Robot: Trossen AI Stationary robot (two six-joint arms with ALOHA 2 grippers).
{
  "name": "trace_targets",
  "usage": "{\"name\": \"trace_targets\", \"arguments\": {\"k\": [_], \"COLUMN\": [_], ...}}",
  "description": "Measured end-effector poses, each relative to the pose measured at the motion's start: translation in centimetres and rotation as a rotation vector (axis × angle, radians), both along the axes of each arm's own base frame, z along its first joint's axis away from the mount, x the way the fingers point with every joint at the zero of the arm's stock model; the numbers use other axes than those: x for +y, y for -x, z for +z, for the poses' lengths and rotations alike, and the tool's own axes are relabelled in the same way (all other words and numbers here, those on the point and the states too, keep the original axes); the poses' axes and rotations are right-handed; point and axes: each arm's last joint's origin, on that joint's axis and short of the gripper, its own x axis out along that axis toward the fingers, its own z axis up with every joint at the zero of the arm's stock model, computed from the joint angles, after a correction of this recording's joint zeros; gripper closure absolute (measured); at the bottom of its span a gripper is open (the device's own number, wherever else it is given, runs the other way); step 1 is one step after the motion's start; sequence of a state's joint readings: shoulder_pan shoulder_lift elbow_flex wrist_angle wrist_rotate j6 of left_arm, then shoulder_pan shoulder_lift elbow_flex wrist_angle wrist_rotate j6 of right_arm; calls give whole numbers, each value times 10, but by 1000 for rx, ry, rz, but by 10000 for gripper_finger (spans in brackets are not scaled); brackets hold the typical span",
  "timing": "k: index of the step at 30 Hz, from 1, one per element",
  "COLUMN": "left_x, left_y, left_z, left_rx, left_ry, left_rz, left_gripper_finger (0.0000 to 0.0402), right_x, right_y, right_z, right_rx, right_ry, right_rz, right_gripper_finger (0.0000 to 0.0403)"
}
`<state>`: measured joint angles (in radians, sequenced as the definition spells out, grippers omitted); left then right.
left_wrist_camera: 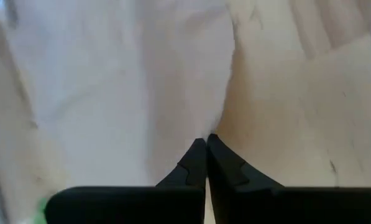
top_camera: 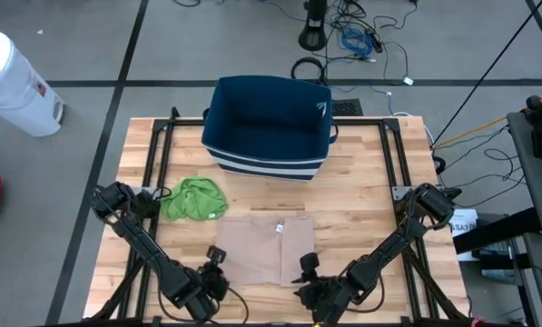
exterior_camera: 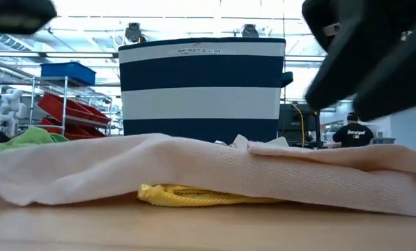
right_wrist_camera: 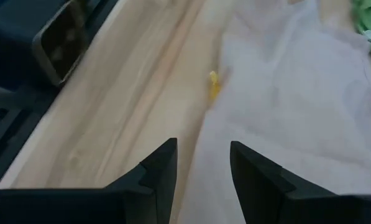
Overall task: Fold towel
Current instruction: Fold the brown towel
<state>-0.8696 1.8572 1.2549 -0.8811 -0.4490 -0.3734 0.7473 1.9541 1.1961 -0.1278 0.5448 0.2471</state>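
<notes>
A beige towel (top_camera: 266, 245) lies spread on the wooden table's near middle. In the low view it covers a yellow cloth (exterior_camera: 187, 195), and a bit of that yellow (right_wrist_camera: 214, 84) peeks out at its edge. My left gripper (top_camera: 218, 257) is at the towel's near left corner, shut above its edge (left_wrist_camera: 204, 146). My right gripper (top_camera: 307, 265) stands open at the near right corner, one finger on either side of the towel's edge (right_wrist_camera: 202, 163). I cannot tell whether the right gripper touches the towel. My left gripper is above the towel's side edge (left_wrist_camera: 221, 124) near the near left corner, with no cloth seen between its two shut fingertips. It comes at the edge slanting down from above. The towel lies on the table.
A navy and white striped basket (top_camera: 269, 127) stands at the table's far middle. A crumpled green cloth (top_camera: 194, 198) lies left of the towel. Bare wood (top_camera: 361, 209) shows to the towel's right. A black frame rail (top_camera: 162, 145) runs along the table's sides.
</notes>
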Motion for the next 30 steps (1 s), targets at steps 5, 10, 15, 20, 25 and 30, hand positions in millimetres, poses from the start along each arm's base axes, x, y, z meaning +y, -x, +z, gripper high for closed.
{"name": "trace_targets", "arguments": {"k": [5,10,15,20,25,30], "left_x": [-11,-14,-15,-15,-16,-16], "left_y": [-9,-12,-13,-13,-13,-12], "left_z": [22,29,31,32,32,32], "left_rx": [-45,-67,-89,-98,-110,-128], "left_ry": [22,22,5,-7,-24,-55], "left_rz": [-66,-83,-97,-102,-124,-145], "left_gripper_finger": [401,401,401,401,401,401], "right_x": [-14,-31,-48,-55,-61,-67], "right_y": [-19,-40,-63,-77,-91,-102], "right_z": [5,7,-8,-21,-30,-47], "right_rx": [-64,-110,-104,-158,-182,-111], "right_ry": [-47,-88,-194,-216,-252,-235], "right_rz": [-57,-63,-30,-17,4,-13], "right_gripper_finger": [268,269,269,269,269,269]}}
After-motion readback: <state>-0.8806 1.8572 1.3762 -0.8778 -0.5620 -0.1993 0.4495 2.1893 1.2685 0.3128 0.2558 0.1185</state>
